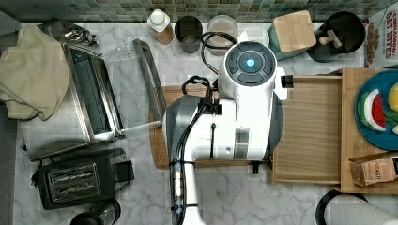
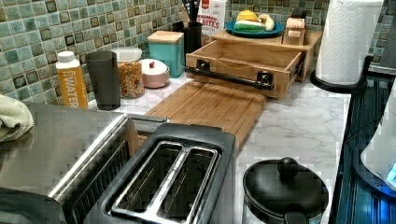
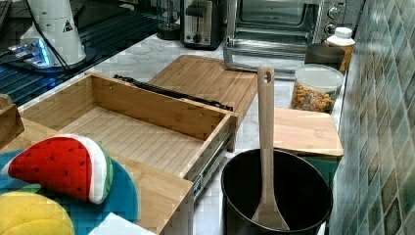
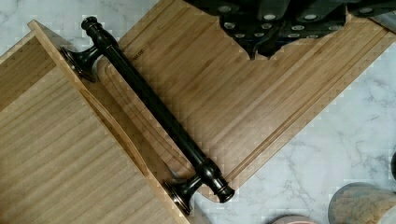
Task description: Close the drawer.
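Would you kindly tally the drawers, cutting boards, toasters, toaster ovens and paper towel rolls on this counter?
Drawer: 1
Cutting board: 1
Toaster: 1
Toaster oven: 1
Paper towel roll: 1
Total: 5

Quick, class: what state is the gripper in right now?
Gripper: closed; it holds nothing, above the cutting board, clear of the drawer handle.

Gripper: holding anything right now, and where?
Nothing held. The gripper hangs over the cutting board, clear of the drawer handle.
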You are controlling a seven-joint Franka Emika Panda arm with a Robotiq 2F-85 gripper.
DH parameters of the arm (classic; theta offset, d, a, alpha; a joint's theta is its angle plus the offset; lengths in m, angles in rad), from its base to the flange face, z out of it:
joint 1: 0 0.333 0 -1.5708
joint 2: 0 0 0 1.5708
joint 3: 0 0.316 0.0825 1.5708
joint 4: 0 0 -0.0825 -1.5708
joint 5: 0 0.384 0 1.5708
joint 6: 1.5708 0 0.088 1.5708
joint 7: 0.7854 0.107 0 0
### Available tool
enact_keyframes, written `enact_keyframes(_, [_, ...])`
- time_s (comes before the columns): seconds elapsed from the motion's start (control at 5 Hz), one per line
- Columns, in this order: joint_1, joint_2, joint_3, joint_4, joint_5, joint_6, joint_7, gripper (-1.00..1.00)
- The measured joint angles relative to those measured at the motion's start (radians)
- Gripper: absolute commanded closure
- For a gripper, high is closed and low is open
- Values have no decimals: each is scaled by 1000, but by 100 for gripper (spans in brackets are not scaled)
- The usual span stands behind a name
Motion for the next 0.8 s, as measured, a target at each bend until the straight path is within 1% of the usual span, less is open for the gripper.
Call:
enact_keyframes(0.4, [0,0,0,-17,0,4,0,100])
enact_keyframes(0.6, [0,16,-1,-27,0,22,-60,100])
enact_keyframes(0.8, [-3,59,11,-27,-44,28,-211,100])
